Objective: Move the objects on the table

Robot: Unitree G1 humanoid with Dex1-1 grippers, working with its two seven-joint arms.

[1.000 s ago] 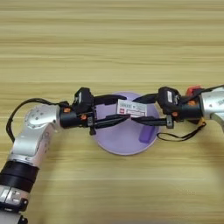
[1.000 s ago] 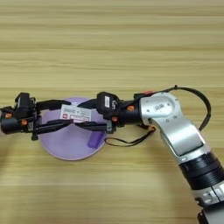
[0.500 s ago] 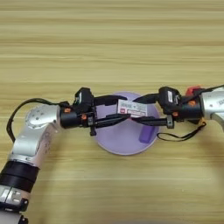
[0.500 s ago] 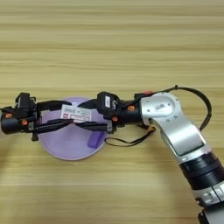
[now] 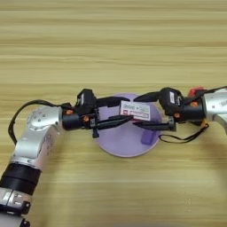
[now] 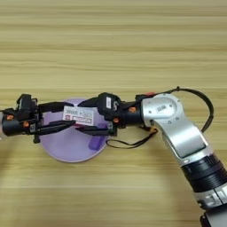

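1. Purple bar [image 5: 146,136] lies on a purple plate [image 5: 122,146] on the desk [image 5: 111,44], long axis pointing away
2. Left gripper [image 5: 117,111] and right gripper [image 5: 142,111] reach inward horizontally, the right one's jaws opening, the left one's shut on the white box [image 5: 135,110], whose long axis runs left-right

Even, bright light falls across the wooden desk [image 5: 113,40], with no glare on its grain.
Soft, faint shadows lie just beneath the left claw [image 5: 119,111] and right claw [image 5: 141,111]; the metal arm shells behind them show mild sheen, and detail looks slightly soft throughout.
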